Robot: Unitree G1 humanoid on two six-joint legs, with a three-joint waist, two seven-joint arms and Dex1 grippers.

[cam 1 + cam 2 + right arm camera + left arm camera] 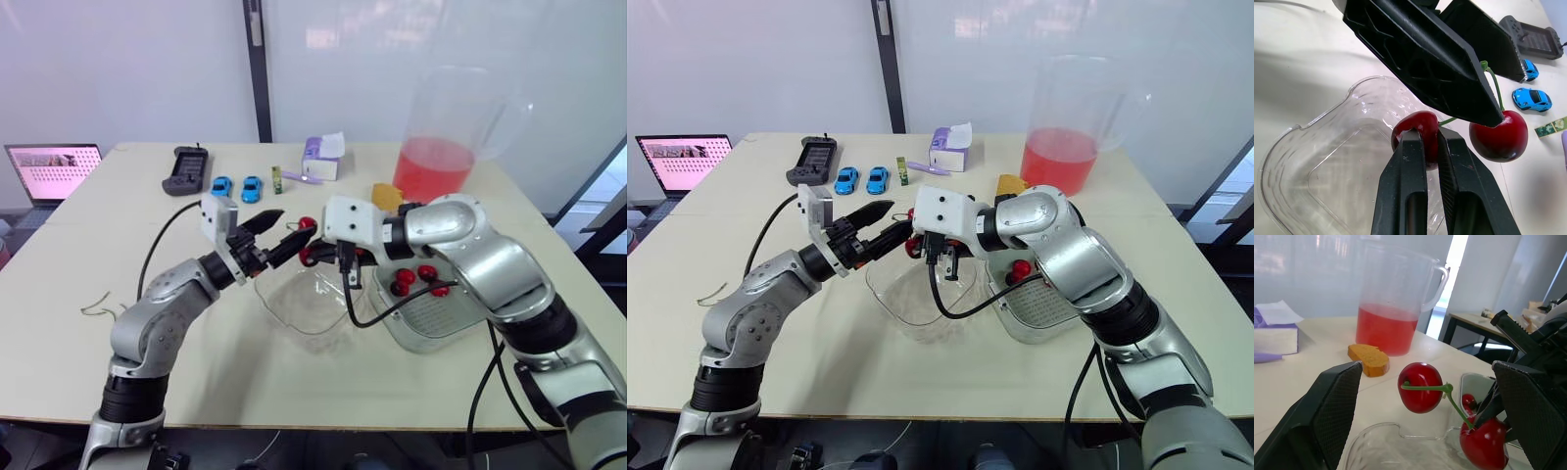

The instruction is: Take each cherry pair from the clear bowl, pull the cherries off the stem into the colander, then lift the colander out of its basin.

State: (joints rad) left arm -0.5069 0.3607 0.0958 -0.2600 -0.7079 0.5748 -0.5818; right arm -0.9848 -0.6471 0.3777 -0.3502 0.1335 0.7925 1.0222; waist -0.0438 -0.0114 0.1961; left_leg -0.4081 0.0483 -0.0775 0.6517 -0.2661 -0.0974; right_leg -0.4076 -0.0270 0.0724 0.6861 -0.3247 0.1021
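A cherry pair on a green stem hangs above the clear bowl [306,305]. My right gripper [1431,132] is shut on the lower cherry [1418,128], reaching in from the colander side. The upper cherry [1420,387] sits between the spread fingers of my left gripper [1426,369], which is open and touches nothing I can see. Both grippers meet over the bowl's far rim [294,240]. Right of the bowl, the colander [436,313] rests in its clear basin [392,331] and holds several red cherries [404,278].
A pitcher of red liquid [443,147] stands behind the colander, with an orange piece [385,196] beside it. Further back are a tissue box [321,157], two blue toy cars [237,187] and a black controller [186,168]. A laptop [54,168] sits far left.
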